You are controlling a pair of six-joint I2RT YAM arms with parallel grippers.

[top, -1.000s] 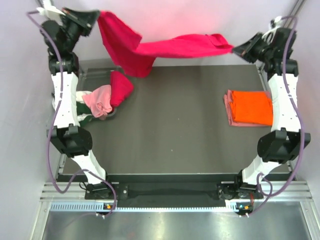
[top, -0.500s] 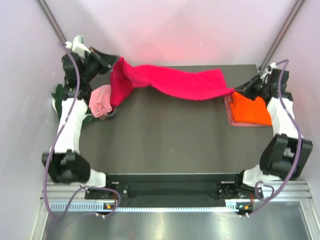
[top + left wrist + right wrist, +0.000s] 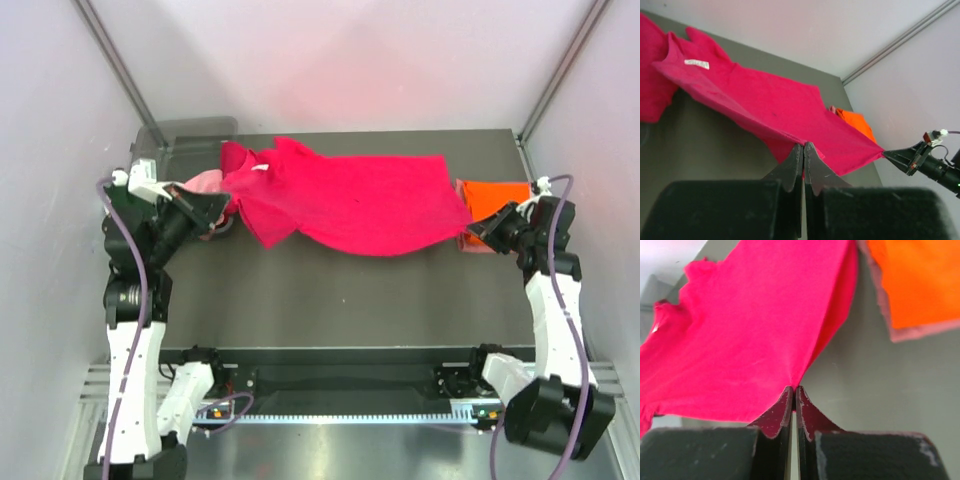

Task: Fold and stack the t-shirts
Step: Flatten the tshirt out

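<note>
Crimson t-shirt point(image 3: 350, 205) is stretching L-to-R over the mid table point(image 3: 340, 300), w/ its near edge lifted betw. the two arms. L gripper point(image 3: 803, 148) is pinching that edge, jaws pressed fully together on the cloth. R gripper point(image 3: 794, 389) is doing the same at the opposite corner, jaws clamped on a crimson fold. The cloth is pulling taut betw. them.

Further back, the shirt body is spreading wide. Its white neck label point(image 3: 262, 167) is showing face-up twd the far L, and a lobe of fabric is drooping at the near L.

On the R, just behind the R gripper, an orange t-shirt point(image 3: 497, 192) is lying folded on a salmon pink t-shirt point(image 3: 920, 331). The crimson corner is overlapping its L edge.

At the L, a pale pink t-shirt point(image 3: 205, 183) is bunching up right against the crimson one. A clear grey bin point(image 3: 180, 135) is sitting at the far-L corner.
</note>
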